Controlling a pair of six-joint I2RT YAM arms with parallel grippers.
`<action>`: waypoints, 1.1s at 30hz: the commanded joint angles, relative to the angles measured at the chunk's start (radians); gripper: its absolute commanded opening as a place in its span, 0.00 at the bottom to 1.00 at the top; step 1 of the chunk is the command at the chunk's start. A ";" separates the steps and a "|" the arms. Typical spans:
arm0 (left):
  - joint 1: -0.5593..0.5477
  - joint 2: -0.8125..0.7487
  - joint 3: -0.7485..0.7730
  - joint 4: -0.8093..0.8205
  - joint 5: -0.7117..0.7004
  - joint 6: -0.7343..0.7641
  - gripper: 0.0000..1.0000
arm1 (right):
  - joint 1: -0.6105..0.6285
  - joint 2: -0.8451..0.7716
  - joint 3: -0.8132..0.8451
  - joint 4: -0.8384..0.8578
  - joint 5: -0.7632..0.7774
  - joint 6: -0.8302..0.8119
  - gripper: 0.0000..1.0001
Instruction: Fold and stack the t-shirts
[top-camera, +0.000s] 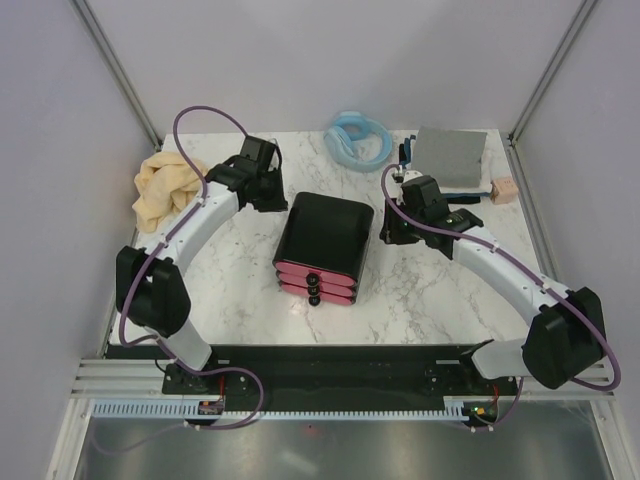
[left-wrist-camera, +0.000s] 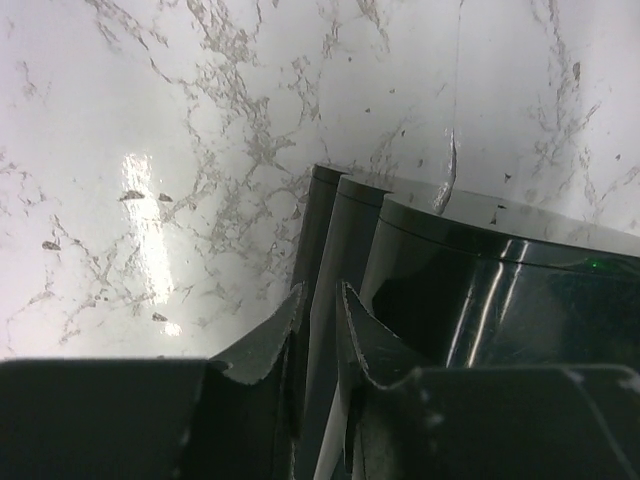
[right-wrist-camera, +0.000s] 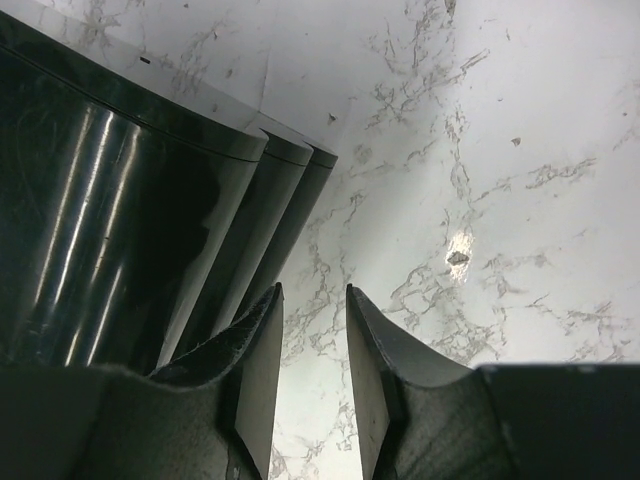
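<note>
A crumpled pale yellow-cream t-shirt (top-camera: 165, 188) lies at the far left of the table. A grey board lies flat at the back right. White and dark navy t-shirts are not in view. My left gripper (top-camera: 273, 192) is at the back left corner of the black box stack (top-camera: 322, 240), away from the yellow shirt. In the left wrist view its jaws (left-wrist-camera: 320, 290) stand narrowly apart, with the box's edge (left-wrist-camera: 325, 230) showing in the gap. My right gripper (top-camera: 392, 230) is raised beside the box's right side. In its wrist view (right-wrist-camera: 312, 290) it is open and empty over bare marble.
The stack of black boxes with pink-red fronts stands in the middle of the table, between both grippers; it also shows in the right wrist view (right-wrist-camera: 120, 200). A light blue ring-shaped thing (top-camera: 358, 138) lies at the back centre. A small pinkish block (top-camera: 503, 190) sits by the grey board.
</note>
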 joint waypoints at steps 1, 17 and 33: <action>-0.027 -0.035 -0.045 0.019 0.029 0.023 0.19 | -0.001 -0.018 -0.013 0.027 -0.017 0.011 0.38; -0.134 -0.236 -0.277 0.026 0.074 -0.040 0.02 | 0.038 0.296 0.320 0.057 -0.126 -0.084 0.24; -0.252 -0.504 -0.381 -0.160 0.100 -0.160 0.02 | 0.286 0.844 0.921 0.034 -0.373 -0.128 0.22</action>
